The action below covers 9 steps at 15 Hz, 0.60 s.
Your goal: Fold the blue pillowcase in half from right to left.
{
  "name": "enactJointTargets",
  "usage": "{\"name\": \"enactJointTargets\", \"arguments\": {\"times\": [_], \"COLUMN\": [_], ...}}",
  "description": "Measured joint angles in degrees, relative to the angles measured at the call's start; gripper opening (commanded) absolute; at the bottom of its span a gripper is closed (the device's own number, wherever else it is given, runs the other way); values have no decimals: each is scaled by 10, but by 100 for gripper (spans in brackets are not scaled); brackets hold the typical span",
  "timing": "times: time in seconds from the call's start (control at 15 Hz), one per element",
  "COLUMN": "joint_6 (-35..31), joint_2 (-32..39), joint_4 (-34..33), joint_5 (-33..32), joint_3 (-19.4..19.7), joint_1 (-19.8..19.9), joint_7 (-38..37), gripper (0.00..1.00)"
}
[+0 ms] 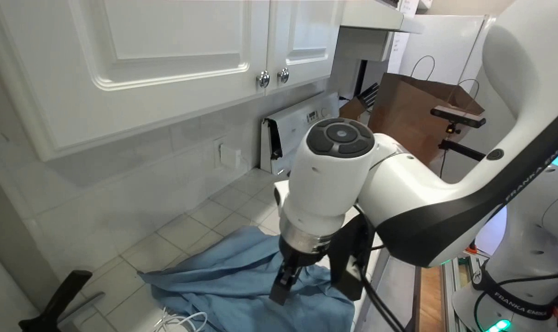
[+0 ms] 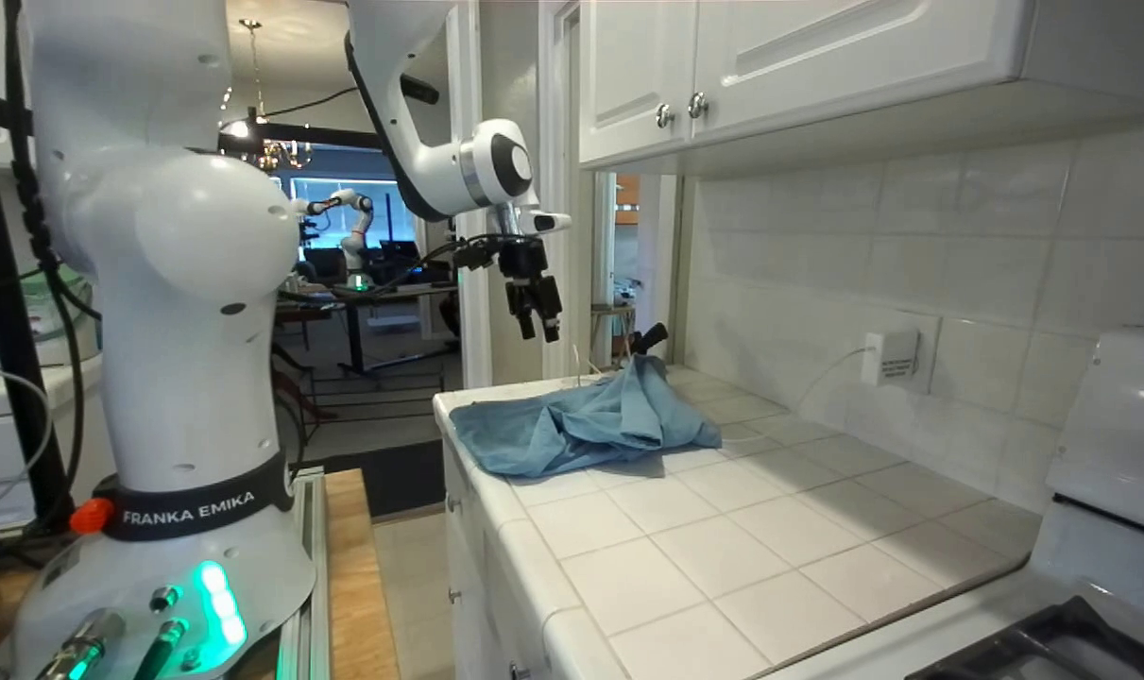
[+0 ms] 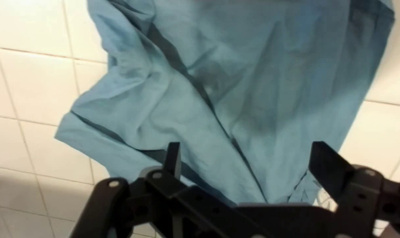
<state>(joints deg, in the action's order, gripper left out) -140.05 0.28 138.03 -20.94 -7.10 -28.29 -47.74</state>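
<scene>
Along the wall [image 2: 779, 274], the tiled worktop [image 2: 675, 576] runs toward the stove [image 2: 1115, 425], and I judge that stretch my room to move. The blue pillowcase [image 2: 553, 434] lies crumpled at the worktop's opposite end, just beside its front edge, the longer run seemingly reaching toward the wall. My end effector [image 3: 247, 157] hangs above it without contact, fingers [image 3: 328, 168] wide apart, gripping nothing. I'd guess the coming move is downward onto a border; a loose corner [image 3: 67, 129] sticks out at the left of the wrist view.
</scene>
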Motion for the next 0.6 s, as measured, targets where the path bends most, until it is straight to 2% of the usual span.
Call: {"name": "enactJointTargets", "arguments": {"times": [0.13, 0.27, 0.4, 0.6], "joint_6": [-6, -19, -24, -24], "joint_2": [-57, -105, -131, -136], "joint_4": [56, 107, 133, 138], "joint_5": [10, 17, 17, 17], "joint_3": [-15, 6, 18, 18], "joint_1": [37, 35, 28, 23], "joint_7": [86, 159, 179, 182], "gripper": [100, 100, 100, 100]}}
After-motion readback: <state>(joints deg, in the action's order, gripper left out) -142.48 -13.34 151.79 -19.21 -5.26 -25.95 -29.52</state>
